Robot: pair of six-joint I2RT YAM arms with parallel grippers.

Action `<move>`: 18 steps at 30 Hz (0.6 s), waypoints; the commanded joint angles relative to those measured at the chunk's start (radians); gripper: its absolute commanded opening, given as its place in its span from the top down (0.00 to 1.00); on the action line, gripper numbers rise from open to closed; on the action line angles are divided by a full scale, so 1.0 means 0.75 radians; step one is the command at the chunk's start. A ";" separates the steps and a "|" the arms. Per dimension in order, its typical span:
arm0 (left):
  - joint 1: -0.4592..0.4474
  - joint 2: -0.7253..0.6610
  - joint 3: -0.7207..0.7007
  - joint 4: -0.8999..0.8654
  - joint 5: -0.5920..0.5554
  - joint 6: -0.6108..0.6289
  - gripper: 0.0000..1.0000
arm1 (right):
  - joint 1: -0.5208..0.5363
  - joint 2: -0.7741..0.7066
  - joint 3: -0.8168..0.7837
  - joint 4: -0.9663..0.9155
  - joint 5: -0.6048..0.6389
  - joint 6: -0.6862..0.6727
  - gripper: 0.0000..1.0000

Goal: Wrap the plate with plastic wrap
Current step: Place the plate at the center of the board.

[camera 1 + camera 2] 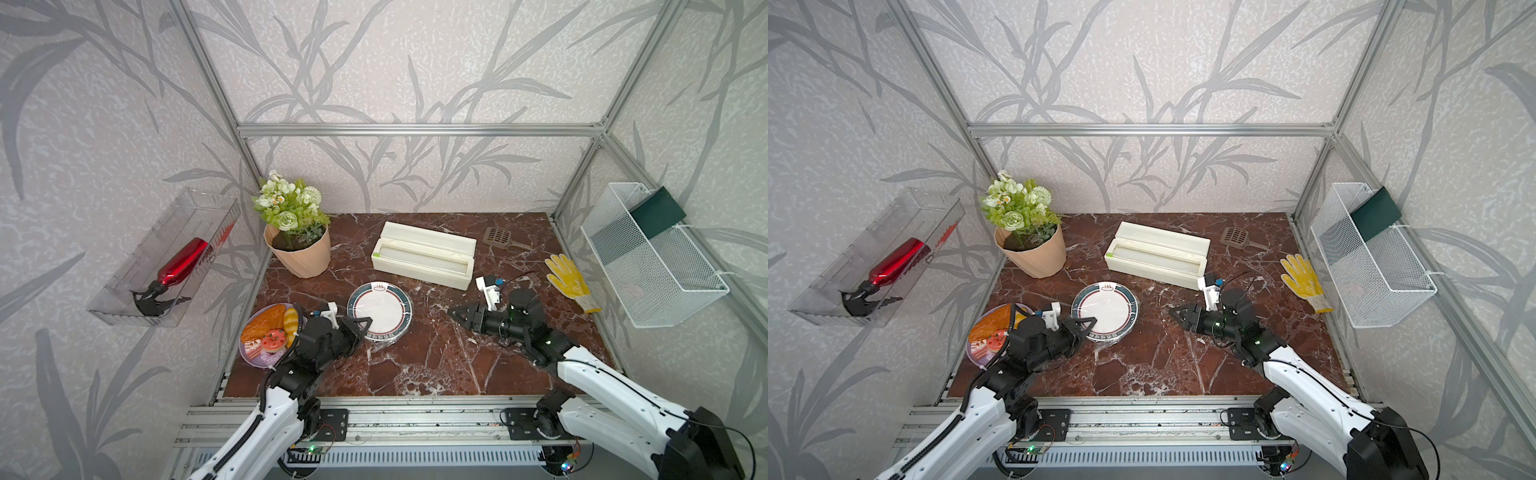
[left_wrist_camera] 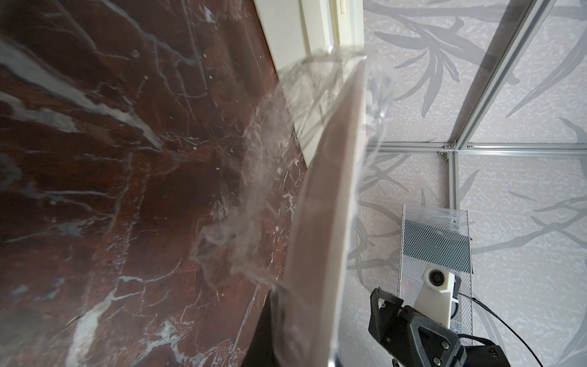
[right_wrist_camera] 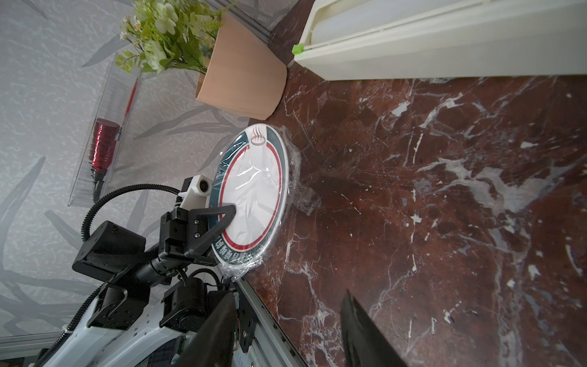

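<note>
The plate (image 1: 380, 309) (image 1: 1105, 309) is white with a dark green rim and sits left of the table's middle. Wrinkled plastic wrap (image 3: 305, 197) covers its face and hangs in folds under it (image 2: 270, 165). My left gripper (image 1: 365, 324) (image 3: 230, 211) is shut on the plate's near-left rim, one finger across the top. That side is tilted up off the marble, and the plate's pale underside (image 2: 330, 190) shows in the left wrist view. My right gripper (image 1: 455, 311) (image 3: 287, 305) stands open to the right of the plate, apart from it, holding nothing.
A cream dispenser box (image 1: 424, 259) lies behind the plate, with a flower pot (image 1: 299, 253) at the back left. A purple plate of toy food (image 1: 268, 336) sits by my left arm. A yellow glove (image 1: 569, 278) and brown scoop (image 1: 498, 237) lie at the right.
</note>
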 commanded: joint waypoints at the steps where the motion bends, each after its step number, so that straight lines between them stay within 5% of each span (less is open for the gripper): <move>1: 0.042 -0.110 0.013 -0.193 -0.069 -0.021 0.94 | -0.002 0.005 0.047 -0.074 -0.010 -0.061 0.47; 6: 0.121 -0.124 -0.109 -0.116 -0.102 -0.091 0.94 | -0.002 0.010 0.038 -0.069 -0.018 -0.079 0.47; 18: 0.223 0.348 -0.111 0.301 -0.137 0.052 0.95 | -0.002 -0.035 0.027 -0.081 -0.041 -0.155 0.46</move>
